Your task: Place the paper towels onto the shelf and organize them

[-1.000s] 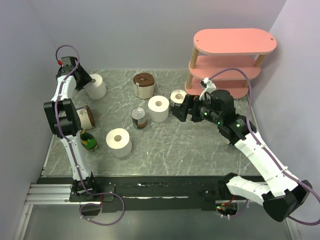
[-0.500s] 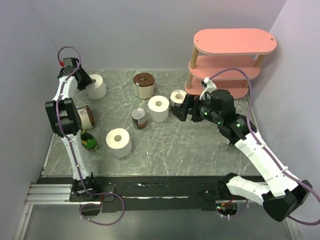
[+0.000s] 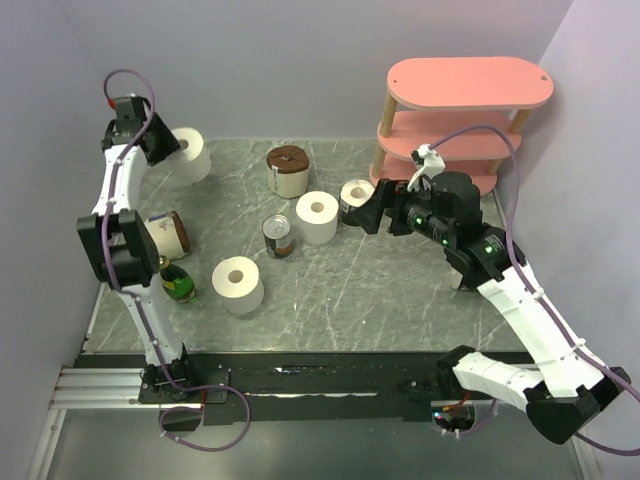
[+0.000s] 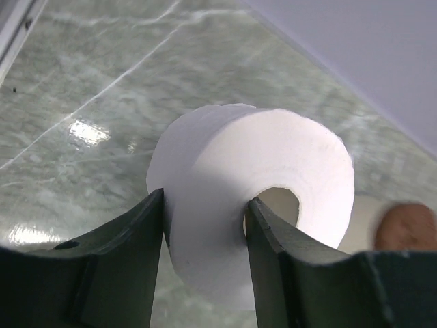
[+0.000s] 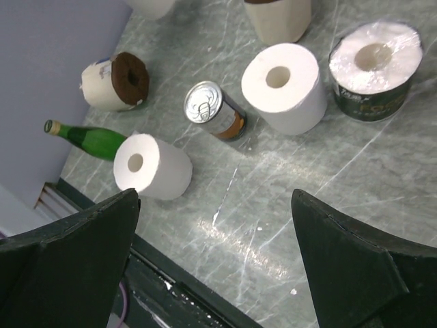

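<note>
My left gripper (image 3: pixel 168 150) is shut on a plain white paper towel roll (image 3: pixel 192 156) and holds it off the table at the far left. In the left wrist view one finger (image 4: pixel 273 260) is inside the core of this roll (image 4: pixel 252 171) and the other (image 4: pixel 130 266) is on its outer side. My right gripper (image 3: pixel 372 213) is open and empty, beside a black-printed roll (image 3: pixel 354 194) and in front of the pink shelf (image 3: pixel 470 82). More white rolls stand at centre (image 3: pixel 317 216) and front left (image 3: pixel 238 284). A brown-topped roll (image 3: pixel 288 171) stands behind them.
A metal can (image 3: pixel 278 237) stands beside the centre roll. A green bottle (image 3: pixel 178 282) and a brown-ended roll lying on its side (image 3: pixel 168 234) are at the left edge. The right wrist view shows the can (image 5: pixel 215 113), the bottle (image 5: pixel 85 138) and the black-printed roll (image 5: pixel 374 68).
My left gripper has lifted the white roll off the table and up toward the back wall. My right gripper has risen and drawn back a little to the right.
</note>
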